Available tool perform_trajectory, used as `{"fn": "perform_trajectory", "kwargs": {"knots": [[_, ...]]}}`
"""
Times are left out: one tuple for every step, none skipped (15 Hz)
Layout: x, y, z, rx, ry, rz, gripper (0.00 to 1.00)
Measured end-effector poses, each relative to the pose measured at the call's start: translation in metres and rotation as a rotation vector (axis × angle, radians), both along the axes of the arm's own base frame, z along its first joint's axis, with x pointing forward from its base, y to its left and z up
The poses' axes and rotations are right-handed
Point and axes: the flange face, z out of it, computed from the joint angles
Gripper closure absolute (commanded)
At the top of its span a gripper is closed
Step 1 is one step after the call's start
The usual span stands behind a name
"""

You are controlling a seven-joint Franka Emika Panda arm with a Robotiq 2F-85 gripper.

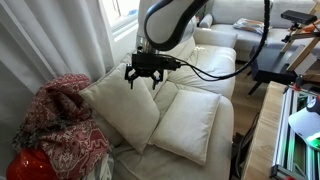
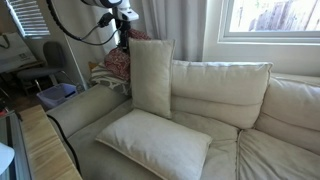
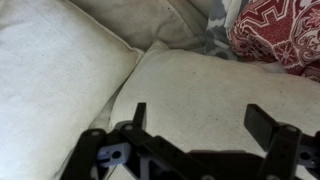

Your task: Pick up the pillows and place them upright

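Left to right in an exterior view: red patterned blanket [image 1: 60, 130] bunched at the sofa end, first pillow [image 1: 120, 112] standing on edge and leaning toward it, gripper [image 1: 146, 75] just above that pillow's top edge, second pillow [image 1: 190, 125] flat on the seat, touching the first pillow low down. Jaws are spread wide with nothing between them. The wrist view agrees: only cream fabric below the fingers [image 3: 138, 115]. I'd call the first pillow done and the second pillow the step in hand. Suggest lifting straight up so the standing one isn't nudged over, then crossing to the flat one. Pinch its edge farthest from the back cushion [image 2: 220, 85] and bite deep, since soft stuffing will squash and slip. Swing it up against the back cushion and let go only once it leans. Risk: dragging it into the first pillow.
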Motion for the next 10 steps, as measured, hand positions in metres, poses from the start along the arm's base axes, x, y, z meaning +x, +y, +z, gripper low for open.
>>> {"fn": "perform_trajectory", "kwargs": {"knots": [[-0.003,0.004,-0.004,-0.009,0.015,0.041,0.00],[-0.009,0.012,-0.013,-0.012,0.033,0.093,0.00],[-0.017,0.023,-0.027,-0.012,0.050,0.147,0.00],[-0.027,0.035,-0.045,-0.014,0.074,0.201,0.00],[-0.037,0.046,-0.066,-0.017,0.102,0.253,0.00],[-0.048,0.056,-0.088,-0.023,0.131,0.301,0.00],[-0.060,0.064,-0.111,-0.030,0.162,0.352,0.00],[-0.071,0.070,-0.135,-0.039,0.192,0.401,0.00],[-0.083,0.075,-0.158,-0.047,0.223,0.447,0.00],[-0.094,0.079,-0.179,-0.052,0.255,0.489,0.00]]}}
